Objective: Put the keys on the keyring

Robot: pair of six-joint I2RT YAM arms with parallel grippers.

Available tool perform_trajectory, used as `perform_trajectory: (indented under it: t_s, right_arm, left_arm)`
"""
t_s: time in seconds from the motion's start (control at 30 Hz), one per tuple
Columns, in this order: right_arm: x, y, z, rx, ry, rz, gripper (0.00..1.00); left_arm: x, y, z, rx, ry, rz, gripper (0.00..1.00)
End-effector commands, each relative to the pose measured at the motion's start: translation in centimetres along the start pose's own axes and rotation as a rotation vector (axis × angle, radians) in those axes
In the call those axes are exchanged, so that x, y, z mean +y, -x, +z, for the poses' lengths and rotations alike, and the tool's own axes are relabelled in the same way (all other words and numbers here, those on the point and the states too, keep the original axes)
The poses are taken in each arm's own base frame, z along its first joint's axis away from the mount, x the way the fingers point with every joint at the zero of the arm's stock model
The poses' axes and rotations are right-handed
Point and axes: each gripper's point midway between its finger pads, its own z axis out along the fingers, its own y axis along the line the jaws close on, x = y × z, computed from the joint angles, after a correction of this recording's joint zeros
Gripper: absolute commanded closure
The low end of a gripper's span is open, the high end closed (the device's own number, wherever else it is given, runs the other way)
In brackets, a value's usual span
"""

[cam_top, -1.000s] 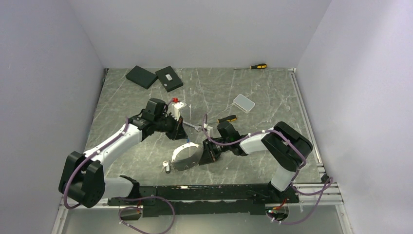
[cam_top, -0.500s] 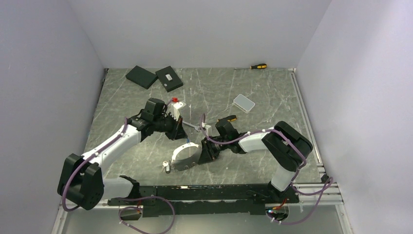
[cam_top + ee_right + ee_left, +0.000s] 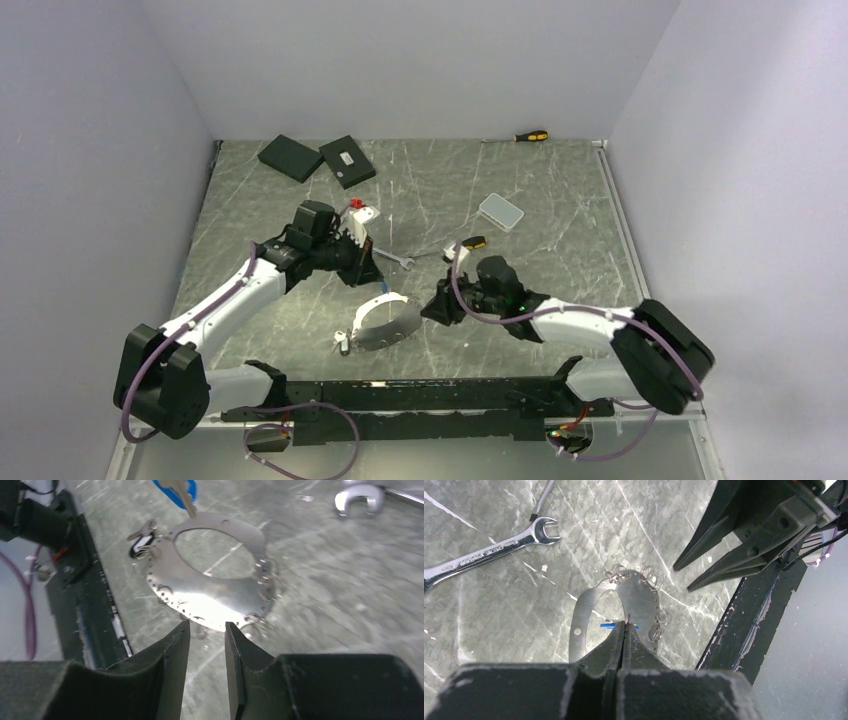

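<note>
Threading step, not done yet. keyring [image 3: 210, 595] lies flat on the bench [image 3: 560, 200] close to its near edge, about mid-width. It's a shiny flat plate loop with a big hole and small split rings along the rim. right gripper [image 3: 206, 625] sits just off its right end, fingers part-spread, nothing between. left gripper [image 3: 624, 627] is over the far rim, fingers pressed onto the blue-headed key [image 3: 180, 491], blade tip at the rim, contact unclear. Next, my guess: pin the plate, then work the key onto a split ring. spanner [image 3: 489, 550] lies beyond.
</note>
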Motion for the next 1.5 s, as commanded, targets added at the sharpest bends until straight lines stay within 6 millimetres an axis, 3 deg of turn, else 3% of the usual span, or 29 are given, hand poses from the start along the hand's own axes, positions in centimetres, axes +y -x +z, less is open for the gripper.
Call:
perform_trajectory:
  t_s: [0.0, 0.17, 0.57, 0.77, 1.03, 1.27, 1.47]
  right_arm:
    - [-3.4, 2.7, -2.3, -0.237, -0.231, -0.075, 0.62]
    - [-5.4, 2.6, -2.5, -0.183, -0.360, -0.001, 0.55]
    - [-4.4, 1.3, 0.9, 0.068, -0.201, -0.127, 0.54]
    - [-4.6, 0.0, 1.3, 0.130, -0.171, -0.154, 0.54]
    - [-4.2, -0.4, 0.7, 0.094, -0.190, -0.042, 0.54]
    - [-4.3, 0.4, 0.0, -0.023, -0.253, 0.122, 0.54]
    - [-4.5, 2.7, 1.0, -0.053, -0.258, 0.101, 0.53]
  left_arm:
    - [-0.1, 2.2, -0.9, -0.052, 0.018, 0.068, 1.00]
    - [0.3, 2.0, -0.8, -0.039, 0.036, 0.071, 1.00]
    - [0.8, 1.6, -0.8, -0.023, 0.061, 0.082, 1.00]
    - [0.9, 1.4, -0.8, -0.016, 0.062, 0.079, 1.00]
    - [1.0, 1.3, -0.6, -0.009, 0.062, 0.075, 1.00]
    - [1.0, 1.4, -0.7, -0.010, 0.062, 0.076, 1.00]
    - [1.0, 1.4, -0.8, -0.015, 0.070, 0.081, 1.00]
